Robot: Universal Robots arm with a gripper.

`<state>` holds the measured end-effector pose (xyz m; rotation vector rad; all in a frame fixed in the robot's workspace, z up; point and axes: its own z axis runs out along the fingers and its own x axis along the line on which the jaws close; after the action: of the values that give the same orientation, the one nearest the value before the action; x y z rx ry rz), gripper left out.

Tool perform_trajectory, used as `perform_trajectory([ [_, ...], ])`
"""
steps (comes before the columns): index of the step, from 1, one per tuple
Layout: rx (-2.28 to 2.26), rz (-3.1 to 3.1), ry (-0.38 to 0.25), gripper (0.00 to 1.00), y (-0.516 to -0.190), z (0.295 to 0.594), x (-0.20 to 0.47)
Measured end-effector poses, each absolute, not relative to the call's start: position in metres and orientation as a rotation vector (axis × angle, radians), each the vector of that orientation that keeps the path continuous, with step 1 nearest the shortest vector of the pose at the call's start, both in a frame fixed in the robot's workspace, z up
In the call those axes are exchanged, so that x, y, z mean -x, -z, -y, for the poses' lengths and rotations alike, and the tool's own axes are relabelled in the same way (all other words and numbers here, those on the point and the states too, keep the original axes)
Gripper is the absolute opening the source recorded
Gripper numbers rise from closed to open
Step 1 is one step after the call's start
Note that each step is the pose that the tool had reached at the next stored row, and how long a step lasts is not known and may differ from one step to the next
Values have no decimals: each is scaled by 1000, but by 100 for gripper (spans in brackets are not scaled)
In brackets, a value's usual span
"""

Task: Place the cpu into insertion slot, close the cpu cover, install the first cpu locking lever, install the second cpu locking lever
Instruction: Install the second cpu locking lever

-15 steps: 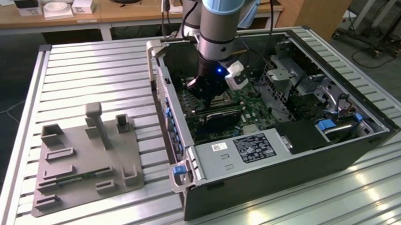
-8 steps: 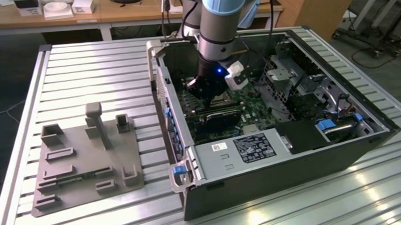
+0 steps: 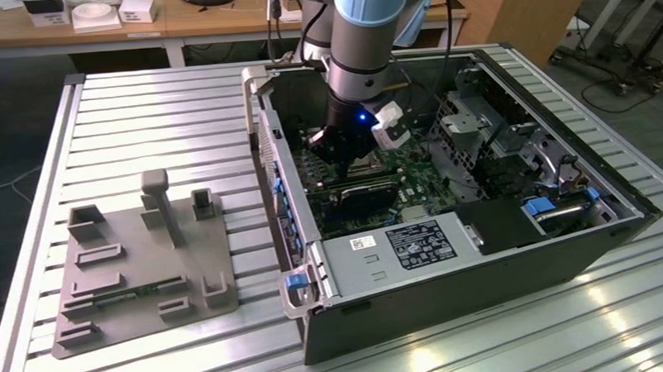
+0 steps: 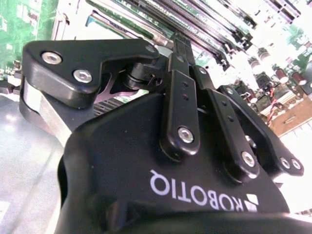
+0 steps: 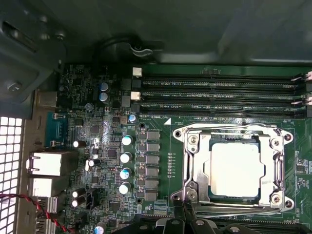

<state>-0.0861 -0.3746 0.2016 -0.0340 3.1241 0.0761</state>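
The first wrist view looks straight down on the green motherboard (image 5: 97,146), where the cpu (image 5: 236,168) lies flat in the insertion slot (image 5: 195,168), its pale silvery top showing through the cut-out middle of the cpu cover (image 5: 271,163). The cover is down flat over the socket, its silver frame lying around the chip on all sides. Thin wire levers (image 5: 229,127) run along the frame's edges. Long dark memory slots (image 5: 219,95) lie just beside the socket. The tips of the black fingers (image 5: 184,213) appear right at the socket's edge, close together and near the frame's corner, but I cannot tell whether they touch it or pinch anything. In the second wrist view the black gripper (image 4: 183,46) body and its linkage bars are seen from behind, with the fingers (image 4: 181,48) drawn in toward one another above the board; how far they are parted is hidden. In the exterior view the arm (image 3: 360,44) reaches down into the open computer case (image 3: 467,272), which lies on a slatted metal desk (image 3: 153,118) beside a grey fixture plate (image 3: 136,275).
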Motion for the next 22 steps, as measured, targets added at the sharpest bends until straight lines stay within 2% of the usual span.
perform_trajectory([
  [22, 34, -3124, -92, 10, -200, 372, 86],
])
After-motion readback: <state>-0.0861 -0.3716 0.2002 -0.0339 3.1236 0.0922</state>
